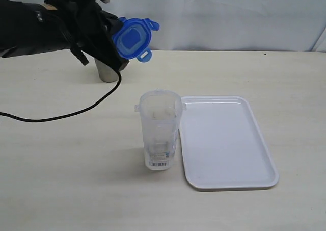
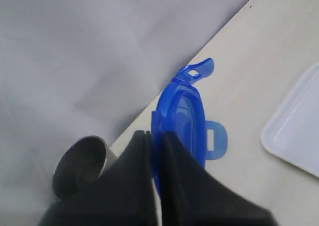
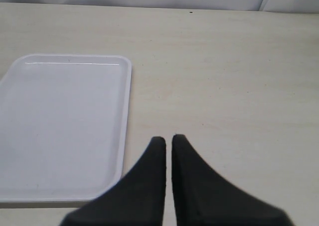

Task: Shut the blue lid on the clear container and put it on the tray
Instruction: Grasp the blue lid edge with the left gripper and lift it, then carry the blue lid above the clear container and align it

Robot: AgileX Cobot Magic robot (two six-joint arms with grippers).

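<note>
Fingers (image 2: 132, 166) of the left gripper (image 2: 155, 135) are clamped on the blue lid (image 2: 182, 116), pinching one edge of it between the two black pads. The lid is held on edge, tilted, in the air. Two of its snap flaps stick out freely, one at the top and one at the side. From the room, the left gripper (image 1: 114, 47) and the lid (image 1: 133, 39) sit high above the far-left part of the desk (image 1: 61, 180), in front of a pale cloth backdrop (image 1: 229, 17). A steel tumbler (image 1: 107, 72) stands upright near the far edge of the desk directly below the gripper, partly hidden by it. A black cable (image 1: 76, 113) loops down from the arm and trails across the desk toward its left edge.

The clear container (image 1: 159, 134) stands upright and uncovered near the middle of the desk, barcode label at its base facing the front edge. It is well apart from the lid. The tray (image 1: 226, 139) lies flat just beside it, on the side toward the desk's right edge. The container's base stands a little apart from the tray's rim – bare desk shows between them.

Right gripper (image 3: 168, 138): fingers (image 3: 149, 186) are drawn together to a thin slit, gripping no object. They sit above bare desk beside one long edge of the tray (image 3: 65, 126).
</note>
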